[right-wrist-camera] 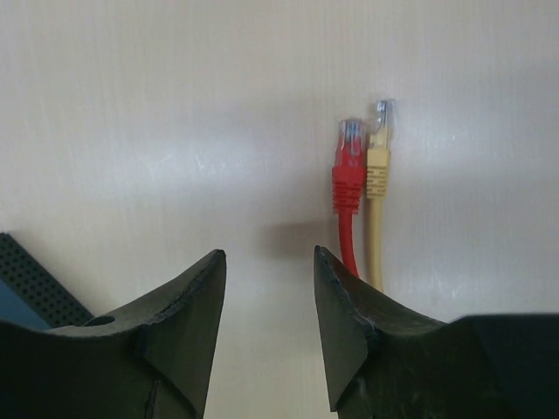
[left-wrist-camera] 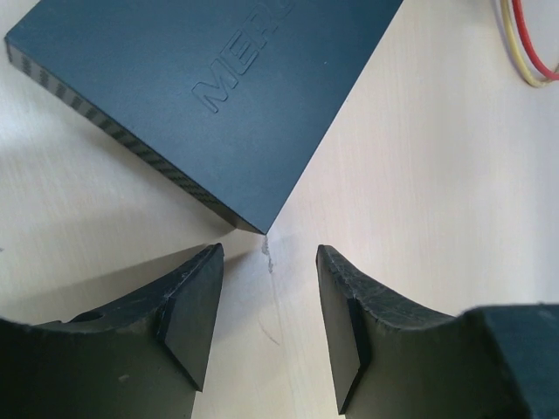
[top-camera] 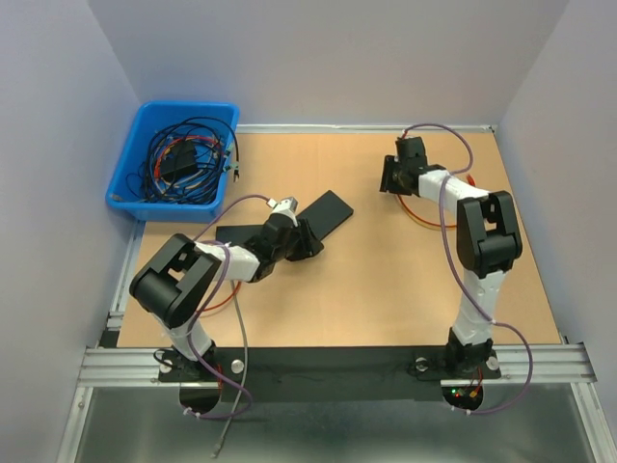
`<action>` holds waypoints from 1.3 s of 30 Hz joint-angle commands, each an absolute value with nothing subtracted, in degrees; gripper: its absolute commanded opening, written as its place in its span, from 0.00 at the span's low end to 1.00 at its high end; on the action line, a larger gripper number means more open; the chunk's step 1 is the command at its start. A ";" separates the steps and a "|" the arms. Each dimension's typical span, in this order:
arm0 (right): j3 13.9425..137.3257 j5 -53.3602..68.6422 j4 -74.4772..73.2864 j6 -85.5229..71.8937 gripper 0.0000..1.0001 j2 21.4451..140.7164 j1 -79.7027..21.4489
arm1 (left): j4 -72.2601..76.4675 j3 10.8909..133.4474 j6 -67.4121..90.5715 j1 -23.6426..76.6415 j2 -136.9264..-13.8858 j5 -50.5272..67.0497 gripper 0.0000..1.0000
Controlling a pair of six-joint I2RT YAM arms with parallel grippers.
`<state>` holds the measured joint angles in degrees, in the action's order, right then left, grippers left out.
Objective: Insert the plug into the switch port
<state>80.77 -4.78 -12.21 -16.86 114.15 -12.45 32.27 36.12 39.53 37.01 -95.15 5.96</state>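
The switch (left-wrist-camera: 210, 96), a flat dark box with raised lettering, lies on the wooden table; its ports do not show. My left gripper (left-wrist-camera: 268, 253) stands open just short of its near corner, nothing between the fingers. In the top view this gripper (top-camera: 305, 241) sits against the switch (top-camera: 323, 214). A red plug (right-wrist-camera: 348, 175) and a yellow plug (right-wrist-camera: 377, 161) lie side by side on the table, tips pointing away. My right gripper (right-wrist-camera: 268, 253) is open just left of their cables, holding nothing. From above, the right gripper (top-camera: 393, 179) is at the back right.
A blue bin (top-camera: 174, 159) full of tangled cables stands at the back left. Red and yellow cable loops (top-camera: 420, 213) curve under the right arm. A corner of the switch (right-wrist-camera: 35, 284) shows at the lower left of the right wrist view. Grey walls enclose the table.
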 commanded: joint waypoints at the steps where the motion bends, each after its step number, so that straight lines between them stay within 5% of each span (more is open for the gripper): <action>1: 85.60 -8.35 -13.71 -14.77 0.50 115.84 -11.87 | 28.04 34.98 37.71 37.35 -98.79 6.68 0.59; 24: 87.36 -6.86 -13.62 -15.82 0.43 120.93 -9.93 | 28.21 36.12 37.44 37.27 -100.90 7.03 0.57; 31: 86.66 -6.42 -13.80 -16.35 0.35 121.20 -9.93 | 27.78 36.47 37.44 37.27 -101.42 7.12 0.57; 39: 85.25 -1.33 -13.71 -16.96 0.04 117.43 -9.93 | 27.60 36.74 37.35 37.27 -101.34 7.21 0.56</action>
